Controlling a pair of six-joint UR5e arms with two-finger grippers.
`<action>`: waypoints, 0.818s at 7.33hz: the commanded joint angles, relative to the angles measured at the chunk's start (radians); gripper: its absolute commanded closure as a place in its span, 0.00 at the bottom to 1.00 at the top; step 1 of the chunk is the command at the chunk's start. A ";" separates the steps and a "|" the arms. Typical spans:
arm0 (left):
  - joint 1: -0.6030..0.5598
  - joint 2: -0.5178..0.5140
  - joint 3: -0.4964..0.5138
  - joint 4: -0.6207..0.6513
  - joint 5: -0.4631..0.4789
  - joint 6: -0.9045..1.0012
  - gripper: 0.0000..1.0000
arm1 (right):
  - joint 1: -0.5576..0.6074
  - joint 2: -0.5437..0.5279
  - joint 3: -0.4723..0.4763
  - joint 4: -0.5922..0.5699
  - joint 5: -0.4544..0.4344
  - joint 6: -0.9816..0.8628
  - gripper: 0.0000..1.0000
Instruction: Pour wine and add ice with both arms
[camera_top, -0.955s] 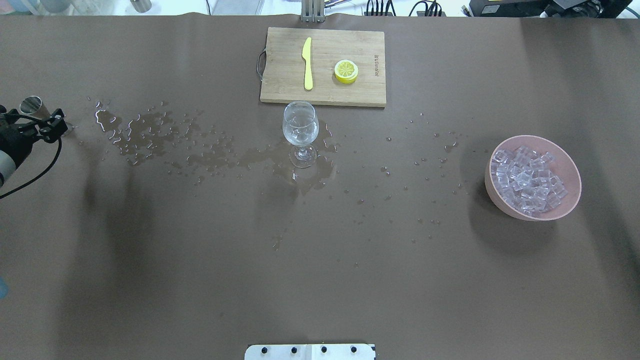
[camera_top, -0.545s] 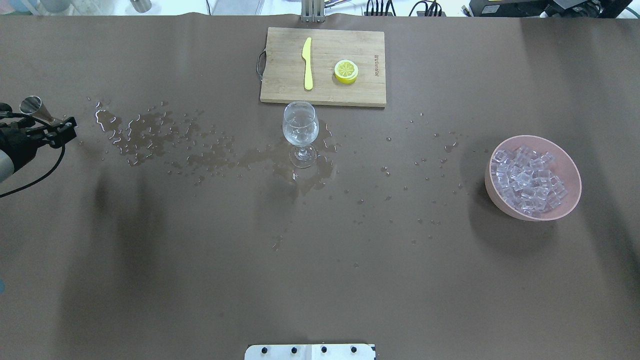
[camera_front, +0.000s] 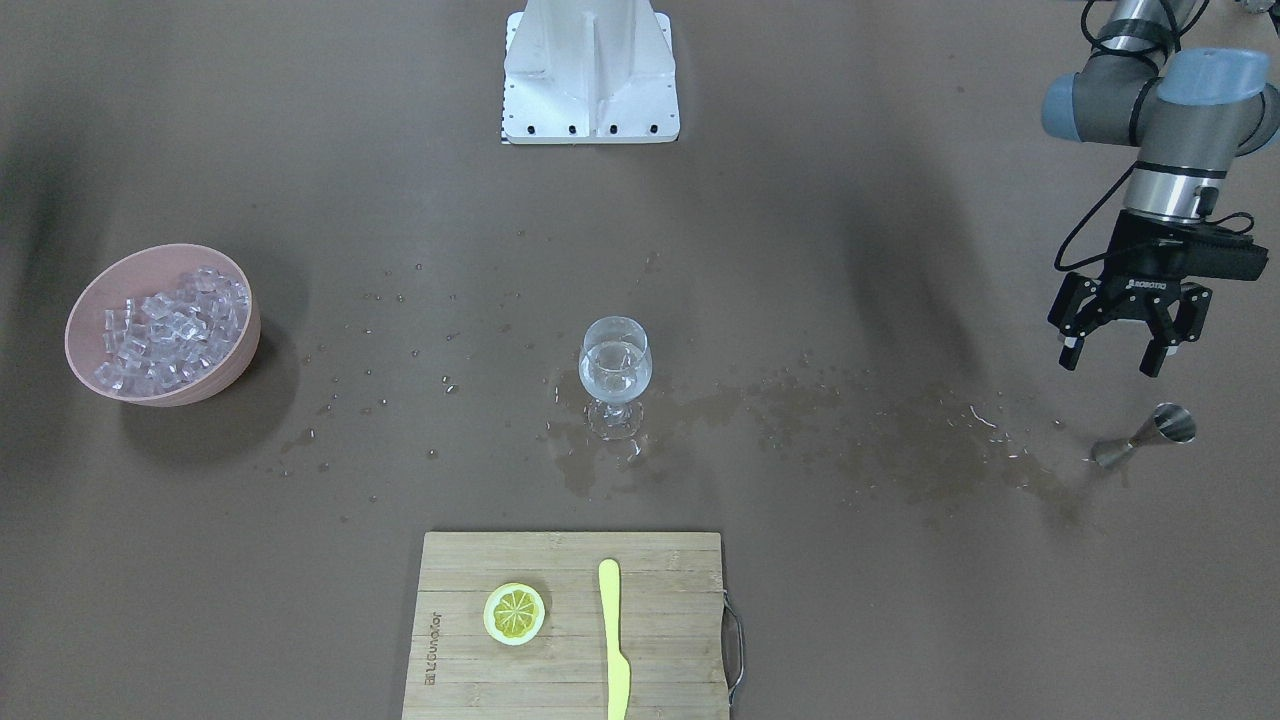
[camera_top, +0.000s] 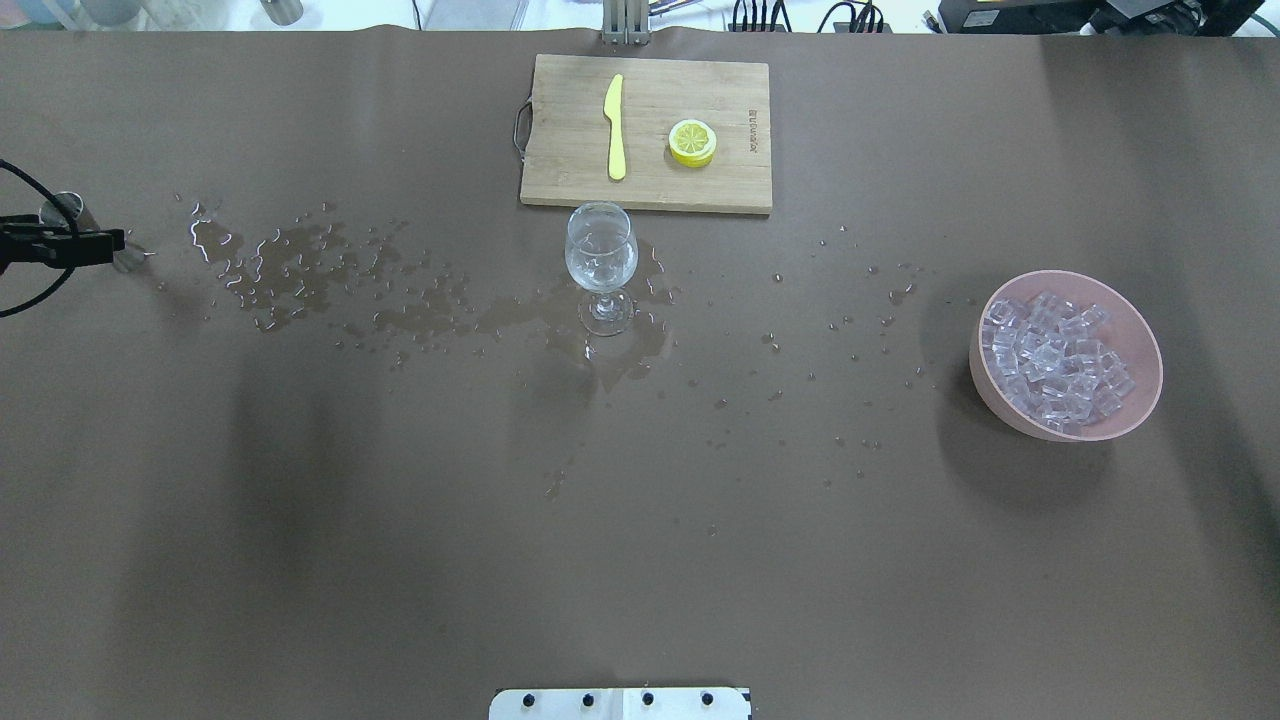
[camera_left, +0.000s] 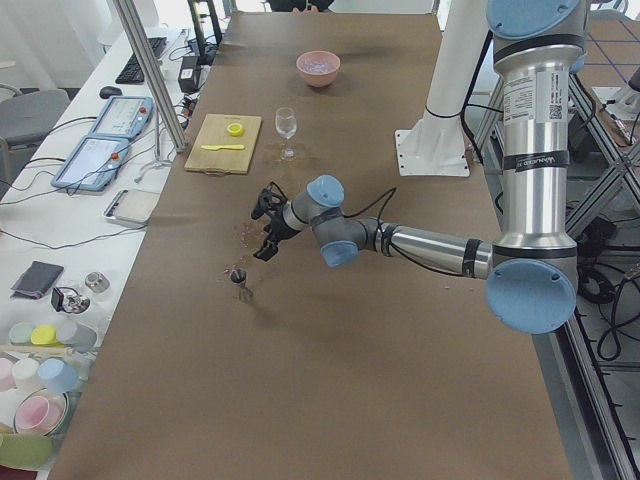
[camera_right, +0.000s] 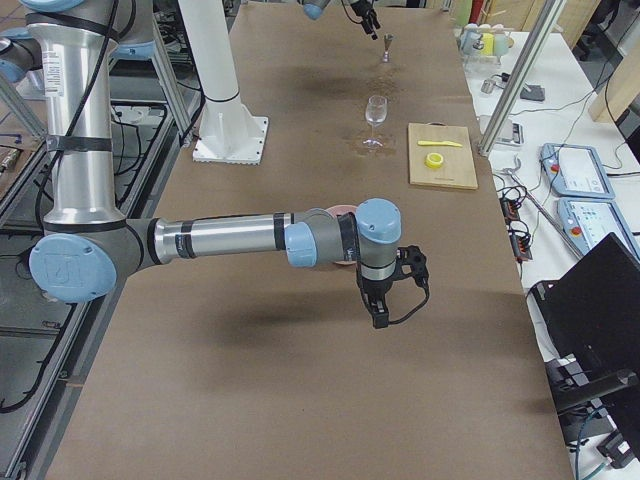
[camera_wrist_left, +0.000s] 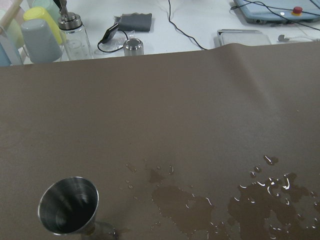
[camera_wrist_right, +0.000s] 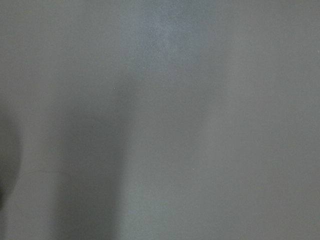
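A stemmed glass (camera_front: 615, 372) (camera_top: 600, 250) stands mid-table with a little clear wine (camera_front: 615, 380) in its bowl. The ice (camera_front: 165, 330) (camera_top: 1055, 360) fills a pink bowl (camera_front: 80, 310) (camera_top: 1140, 330) on the robot's right side. A steel jigger (camera_front: 1150, 435) (camera_wrist_left: 69, 205) (camera_top: 66, 210) stands upright on the table. My left gripper (camera_front: 1110, 362) (camera_top: 110, 242) (camera_left: 265, 235) hangs open just beside and above it, holding nothing. My right gripper (camera_right: 380, 315) shows only in the exterior right view, low over bare table; it is open.
A wooden cutting board (camera_top: 560, 130) with a yellow knife (camera_top: 615, 125) and a lemon slice (camera_top: 692, 142) lies behind the glass. Spilled liquid (camera_top: 300, 270) spreads from the jigger to the glass foot. The white base block (camera_front: 590, 70) sits at the robot's edge.
The left gripper has pulled back toward the left edge and turned, now apart from the jigger, which stays standing. Glass and bowl have not moved.
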 joint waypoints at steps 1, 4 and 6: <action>-0.090 0.013 -0.128 0.254 -0.145 0.136 0.02 | 0.001 -0.001 0.000 0.000 0.000 0.000 0.00; -0.295 -0.007 -0.123 0.595 -0.284 0.643 0.02 | -0.001 -0.007 -0.003 0.000 0.000 -0.002 0.00; -0.416 -0.038 -0.084 0.774 -0.302 0.865 0.02 | 0.001 -0.008 -0.026 0.002 -0.008 -0.032 0.00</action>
